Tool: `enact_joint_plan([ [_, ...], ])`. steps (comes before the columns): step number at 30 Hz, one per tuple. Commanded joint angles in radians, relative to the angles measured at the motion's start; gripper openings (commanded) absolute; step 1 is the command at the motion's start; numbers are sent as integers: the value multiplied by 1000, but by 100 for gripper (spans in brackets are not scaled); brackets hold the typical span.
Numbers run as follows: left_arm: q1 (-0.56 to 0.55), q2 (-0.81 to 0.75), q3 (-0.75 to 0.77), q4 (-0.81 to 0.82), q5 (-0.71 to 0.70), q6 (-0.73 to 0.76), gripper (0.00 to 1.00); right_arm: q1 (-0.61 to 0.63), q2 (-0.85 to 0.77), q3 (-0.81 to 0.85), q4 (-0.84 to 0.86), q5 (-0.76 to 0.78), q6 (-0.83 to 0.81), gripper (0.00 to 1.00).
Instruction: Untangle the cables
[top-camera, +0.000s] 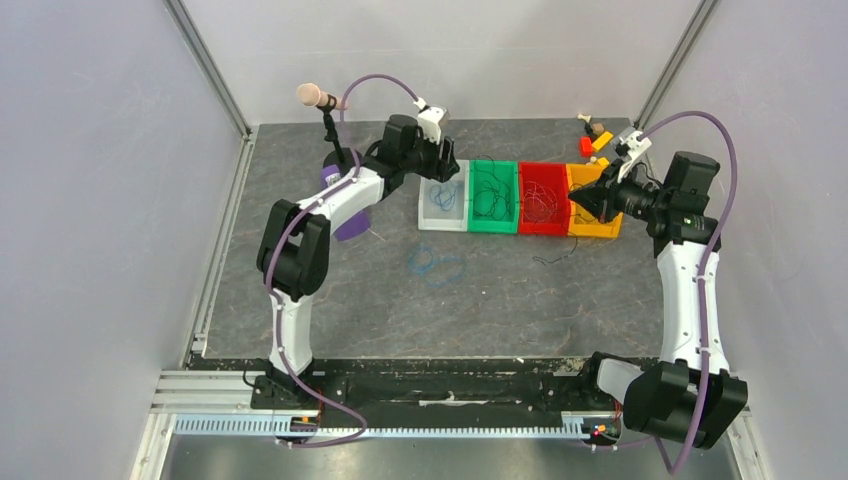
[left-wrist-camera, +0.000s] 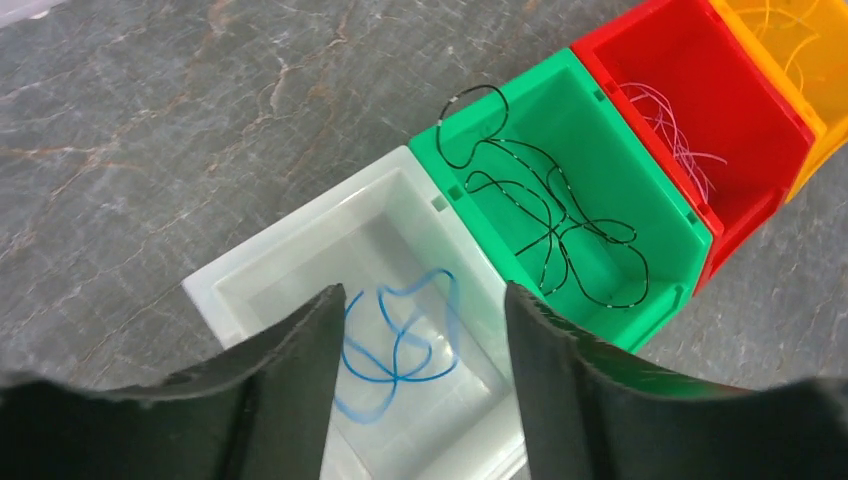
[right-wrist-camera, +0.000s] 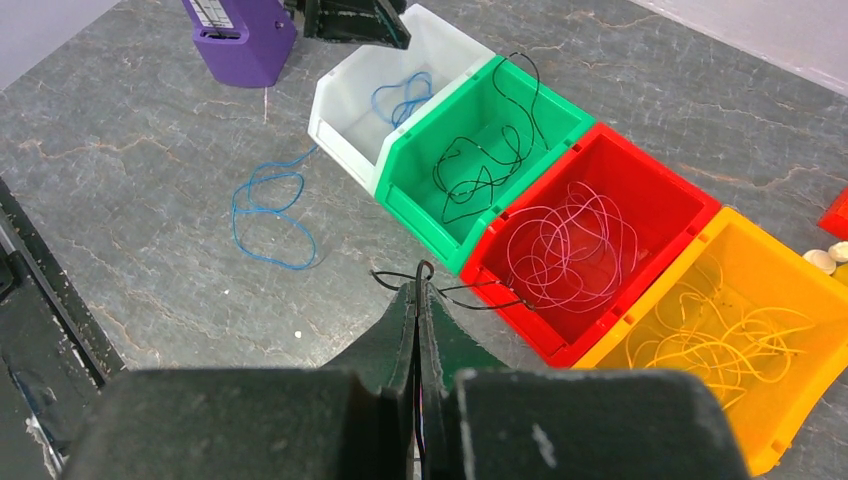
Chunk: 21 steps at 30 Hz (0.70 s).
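**Black cable pinched beside the bins; one blue loop left on the surface**

A stray black cable (right-wrist-camera: 478, 296) is seen at lower centre of the right wrist view. It trails across the surface (right-wrist-camera: 150, 200) just in front of the red bin (right-wrist-camera: 545, 335). It appears to be clamped at the tips of the right pincer (right-wrist-camera: 418, 292), whose fingers are pressed together. The grip seems to be taken at a small kink, presumably so that the strand can be lifted clear rather than dragged. Well apart to the left, a loose blue cable (right-wrist-camera: 270, 215) is spread in open loops on the surface, near the white bin (right-wrist-camera: 345, 95).

The bins are set touching in a row, and sorting by colour is suggested. Black strands lie in the green bin (right-wrist-camera: 415, 215), pale pink ones in the red bin, yellow ones in the orange bin (right-wrist-camera: 800, 400), and a blue coil (left-wrist-camera: 400, 345) in the white bin. The pinched strand is therefore judged to be meant for the green bin.

In the left wrist view the left pincer (left-wrist-camera: 422, 295) is held over the white bin with its fingers apart and nothing gripped. The blue coil is seen lying below, between them.
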Motion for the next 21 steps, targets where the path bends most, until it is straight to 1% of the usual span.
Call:
enact_joint_plan([
  [1,25,-81,127,-140,20,72,71,8,-10,41,-4,3,-16,0],
  [3,30,-161,97,-242,80,157,75,9,-15,40,-12,1,-25,0],
  [5,34,-243,51,-392,191,307,77,8,-21,38,-25,0,-41,0],
  [6,34,-282,23,-480,260,423,78,9,-27,36,-28,0,-47,0],
  [8,34,-326,-16,-733,346,650,79,9,-37,24,-31,-2,-56,0],
  [10,34,-327,-34,-976,389,905,78,9,-40,16,-29,-7,-55,0],
  [11,33,-319,-37,-1060,384,1008,78,9,-41,12,-24,-13,-50,0],
  [12,31,-307,-43,-1097,369,1068,77,8,-39,8,-18,-16,-41,0],
  [15,21,-283,-67,-1107,348,1122,77,12,-39,6,-1,-17,-20,0],
  [17,-6,-271,-92,-1083,312,1147,77,13,-41,5,-2,-10,-20,0],
  [19,-34,-269,-149,-996,262,1148,77,13,-43,8,-16,0,-33,0],
  [21,-55,-265,-199,-892,241,1126,77,13,-42,9,-27,7,-47,0],
])
